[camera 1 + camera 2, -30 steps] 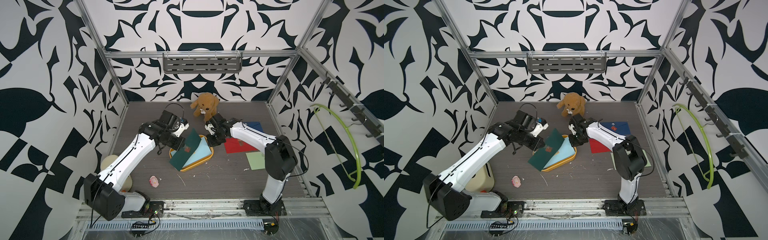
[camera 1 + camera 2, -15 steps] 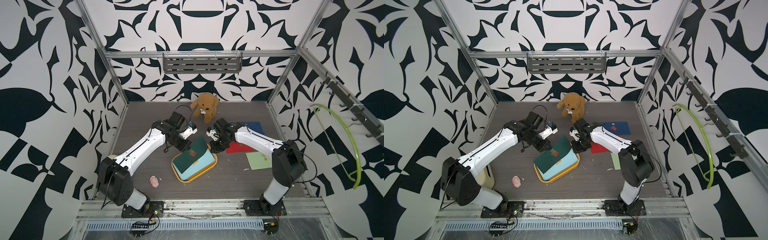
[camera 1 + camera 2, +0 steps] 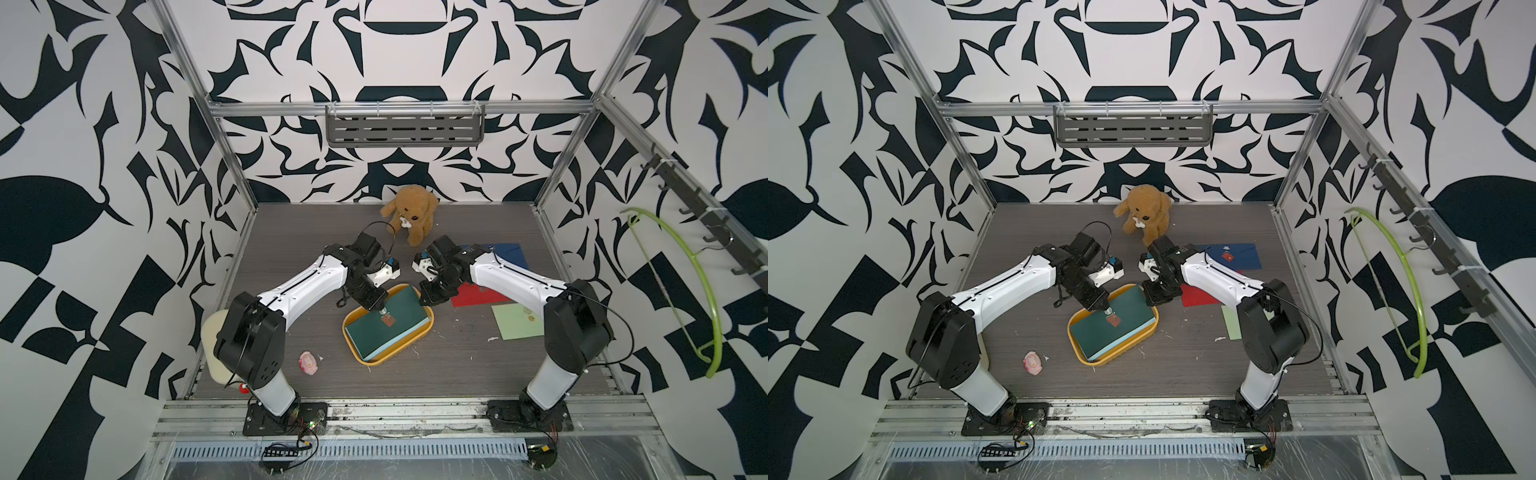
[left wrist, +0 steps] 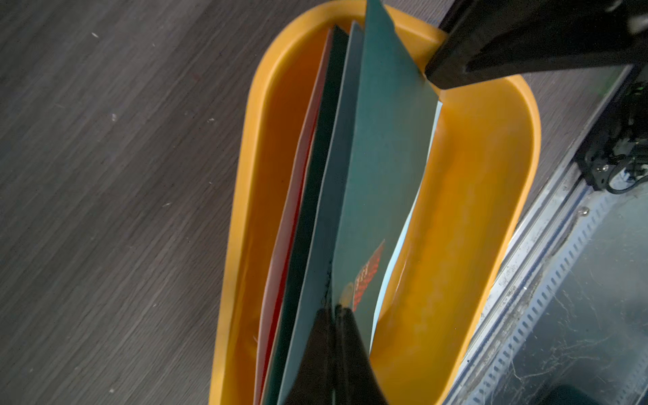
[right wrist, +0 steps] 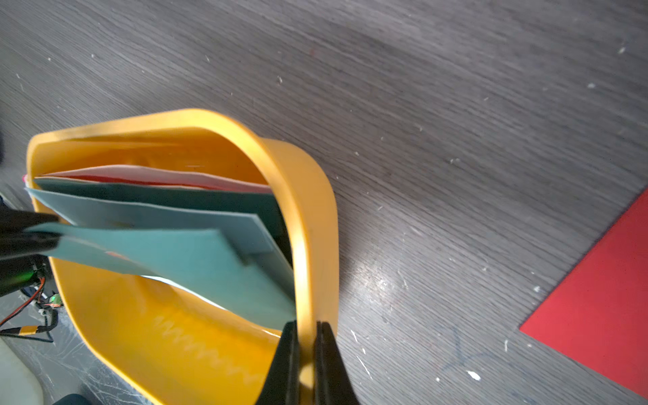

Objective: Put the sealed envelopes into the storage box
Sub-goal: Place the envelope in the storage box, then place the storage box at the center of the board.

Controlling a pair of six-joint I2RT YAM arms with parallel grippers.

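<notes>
The yellow storage box (image 3: 362, 358) (image 3: 1087, 358) sits mid-table with several sealed envelopes in it. A dark green envelope (image 3: 386, 328) (image 3: 1113, 328) (image 4: 382, 157) lies topmost, with my left gripper (image 3: 380, 309) (image 4: 335, 308) shut on its far edge beside the red sticker. My right gripper (image 3: 428, 297) (image 5: 306, 328) is shut on the box's rim (image 5: 303, 245) at the far right corner. A red envelope (image 3: 473, 297) (image 5: 603, 305), a navy one (image 3: 509, 253) and a pale green one (image 3: 517, 322) lie flat on the table to the right.
A brown plush dog (image 3: 411, 212) sits at the back. A small pink toy (image 3: 308, 362) lies front left of the box, and a cream box (image 3: 210, 353) stands behind my left arm's base. A green hanger (image 3: 702, 291) hangs on the right wall.
My left gripper carried the dark green envelope from standing tilted at the box's left side down onto the stack. The box shifted slightly toward the front with my right gripper on its rim.
</notes>
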